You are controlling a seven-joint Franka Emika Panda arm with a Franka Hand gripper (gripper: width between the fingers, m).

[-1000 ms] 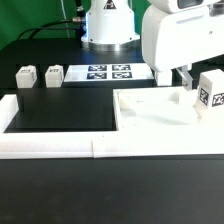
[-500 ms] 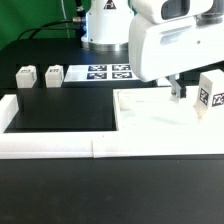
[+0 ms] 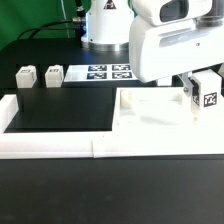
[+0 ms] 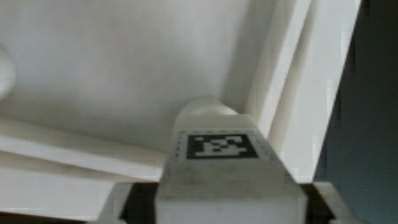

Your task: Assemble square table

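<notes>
The white tabletop panel (image 3: 150, 110) lies flat at the exterior view's right, and it fills the wrist view (image 4: 107, 80). My gripper (image 3: 200, 88) is shut on a white table leg (image 3: 207, 95) with a black-and-white tag, standing at the panel's right edge. In the wrist view the leg (image 4: 222, 150) sits between my two fingers (image 4: 135, 205), tag facing the camera, with my gripper (image 4: 222, 208) closed around its sides. Two more legs (image 3: 24, 77) (image 3: 52, 75) stand at the back left. A fourth leg stands behind the panel, partly hidden by the arm.
The marker board (image 3: 108, 72) lies at the back, in front of the robot base. A long low white border wall (image 3: 60, 145) runs along the front. A black mat (image 3: 60, 105) lies left of the tabletop.
My gripper has come down and moved to the exterior view's left, from beside the leg to around it. The leg has shifted slightly left.
</notes>
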